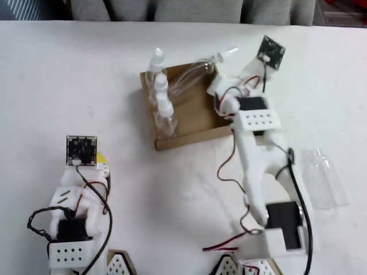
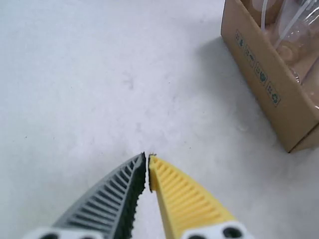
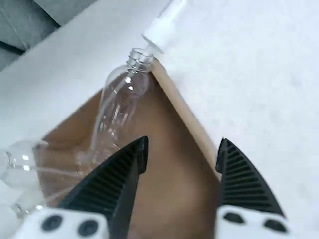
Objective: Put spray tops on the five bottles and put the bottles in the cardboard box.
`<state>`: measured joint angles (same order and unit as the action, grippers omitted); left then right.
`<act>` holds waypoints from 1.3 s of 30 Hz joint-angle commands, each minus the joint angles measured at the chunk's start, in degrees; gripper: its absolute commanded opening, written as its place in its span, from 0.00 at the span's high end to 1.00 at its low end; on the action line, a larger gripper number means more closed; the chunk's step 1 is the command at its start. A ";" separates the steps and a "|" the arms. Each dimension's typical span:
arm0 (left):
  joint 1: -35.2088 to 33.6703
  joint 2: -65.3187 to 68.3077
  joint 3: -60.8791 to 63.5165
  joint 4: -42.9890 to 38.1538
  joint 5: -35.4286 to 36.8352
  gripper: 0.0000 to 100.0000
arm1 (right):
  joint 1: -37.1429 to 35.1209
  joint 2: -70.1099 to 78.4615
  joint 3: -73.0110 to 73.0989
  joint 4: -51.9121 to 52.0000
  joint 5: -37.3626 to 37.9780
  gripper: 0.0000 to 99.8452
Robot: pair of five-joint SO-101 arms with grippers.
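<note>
The right gripper [image 3: 183, 141], jaws apart, hangs over the box [image 3: 182, 107] where a topped bottle [image 3: 117, 107] leans; likely next, fetching the loose bottle [image 1: 325, 179] right of the box.

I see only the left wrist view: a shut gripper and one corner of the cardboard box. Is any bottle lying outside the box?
Observer: Yes, one clear bottle lies on the table beside the right arm, its neck uncapped, I think.
Operator: Where is the right gripper?
Observer: The right gripper is open above the cardboard box.
Operator: What is under it?
Observer: A leaning bottle, its spray top past the box corner.
</note>
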<state>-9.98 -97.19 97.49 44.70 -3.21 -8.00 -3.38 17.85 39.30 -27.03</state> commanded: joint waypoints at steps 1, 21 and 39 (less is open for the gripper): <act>-0.31 -0.40 -0.18 -0.79 -0.62 0.98 | 2.95 -4.97 -1.85 6.11 12.57 0.81; -0.31 -0.40 -0.18 -0.79 -0.62 0.98 | -0.22 4.09 -1.85 -0.22 27.78 0.81; -0.40 -0.40 -0.18 -0.79 -0.62 0.98 | -0.13 20.62 -11.96 -1.01 27.87 0.96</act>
<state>-9.98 -97.19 97.49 44.70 -3.21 -7.56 17.10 9.76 39.21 0.13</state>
